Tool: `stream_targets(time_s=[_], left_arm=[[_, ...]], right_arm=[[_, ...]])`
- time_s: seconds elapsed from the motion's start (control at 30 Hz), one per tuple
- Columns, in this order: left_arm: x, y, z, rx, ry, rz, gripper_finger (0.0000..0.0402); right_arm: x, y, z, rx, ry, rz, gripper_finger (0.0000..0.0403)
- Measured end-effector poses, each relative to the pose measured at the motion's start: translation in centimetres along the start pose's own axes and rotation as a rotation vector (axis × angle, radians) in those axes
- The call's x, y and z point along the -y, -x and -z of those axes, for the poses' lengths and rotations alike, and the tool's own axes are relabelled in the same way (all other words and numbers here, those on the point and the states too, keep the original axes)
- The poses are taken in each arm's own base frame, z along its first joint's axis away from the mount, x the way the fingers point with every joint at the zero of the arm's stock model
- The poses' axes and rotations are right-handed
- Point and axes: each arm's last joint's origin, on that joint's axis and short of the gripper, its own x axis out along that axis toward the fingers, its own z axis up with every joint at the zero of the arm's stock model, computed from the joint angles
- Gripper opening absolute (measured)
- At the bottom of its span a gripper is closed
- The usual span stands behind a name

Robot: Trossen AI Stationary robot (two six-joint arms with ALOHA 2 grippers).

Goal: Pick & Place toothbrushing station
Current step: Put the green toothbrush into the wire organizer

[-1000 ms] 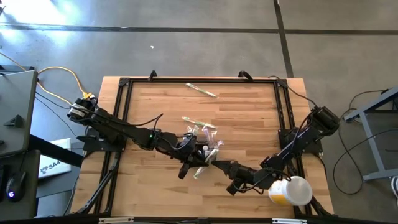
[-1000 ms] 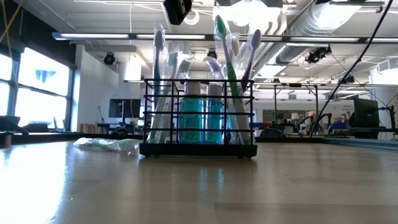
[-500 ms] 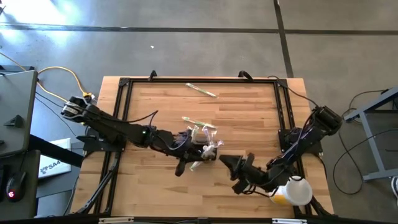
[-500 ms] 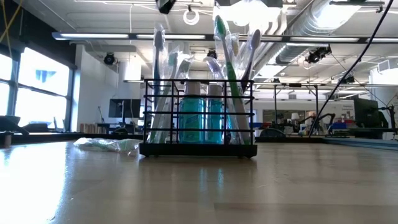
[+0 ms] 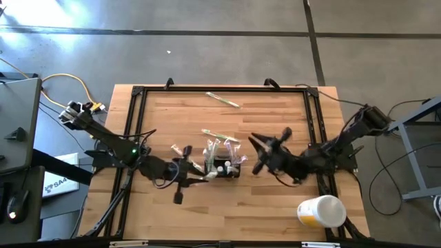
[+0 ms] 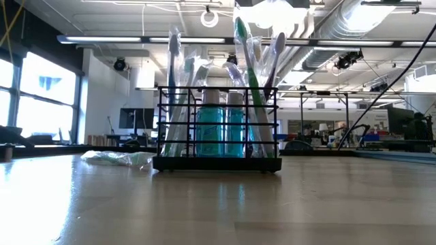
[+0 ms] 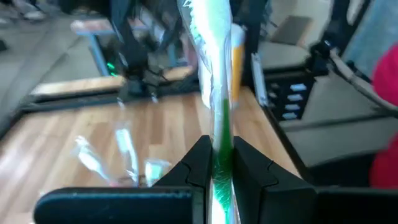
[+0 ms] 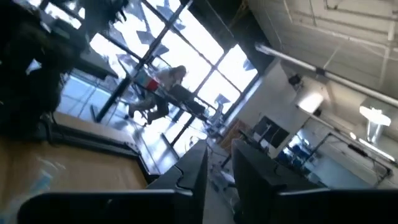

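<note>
The toothbrushing station (image 6: 216, 129), our little black wire box, stands upright in the middle of the desk (image 5: 275, 207), and in the low view it is full of toothbrushes and two blue bottles. Our left pincer (image 7: 216, 163) is just beside the box, on its left in the high view, and it is squeezed shut on a wrapped green toothbrush (image 7: 216, 81) that sticks out past its fingers. We think this is the filling step: we are bringing one more brush to the box. Our right pincer (image 5: 260, 153) hangs over the desk to the right of the box, apart from it. Its fingers stand only a little way apart in its own view, and we see nothing between them. Two more wrapped brushes lie loose on the desk, a far brush (image 5: 222, 100) near the back edge and a near brush (image 5: 219, 136) just behind the box. A white-and-yellow cup (image 5: 321, 211) lies at the front right corner. Next, we think the left pincer must tip the green brush upright, find a free gap among the other brushes, lower it in gently, and let go without knocking the box over.
</note>
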Motion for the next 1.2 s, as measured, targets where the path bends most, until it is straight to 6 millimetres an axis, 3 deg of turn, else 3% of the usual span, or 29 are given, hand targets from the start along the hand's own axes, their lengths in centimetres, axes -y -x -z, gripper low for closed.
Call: stream_targets(time_s=[0.13, 0.27, 0.47, 0.73, 0.87, 1.0, 1.2], left_arm=[[-0.1, 0.4, 0.1, -0.013, -0.011, -0.062, 0.0032], [-0.3, 0.3, 0.6, -0.054, -0.026, -0.123, 0.0032], [-0.6, 0.0, 2.5, -0.087, -0.015, -0.164, 0.0032], [-1.8, -0.2, 4.2, -0.071, -0.031, -0.195, 0.0032], [-3.6, -0.2, 3.4, -0.007, -0.053, -0.167, 0.0032], [-6.7, -0.2, 2.4, 0.045, -0.032, -0.145, 0.0032], [-11.1, -1.0, 2.3, 0.055, 0.009, -0.068, 0.0032]], right_arm=[[-0.1, -1.4, 1.4, -0.079, -0.016, 0.004, 0.0053], [-0.6, -1.4, 1.8, -0.103, -0.083, -0.021, 0.0033], [-2.3, 0.4, 2.6, -0.168, -0.134, -0.114, 0.0005], [-2.1, 3.2, 2.1, -0.271, -0.038, 0.03, 0.0004], [-1.0, 4.2, 1.8, -0.268, -0.029, 0.021, 0.0004], [0.6, 4.9, 1.9, -0.273, -0.066, 0.03, 0.0004], [2.2, 6.2, 3.5, -0.28, -0.156, -0.04, 0.0004]])
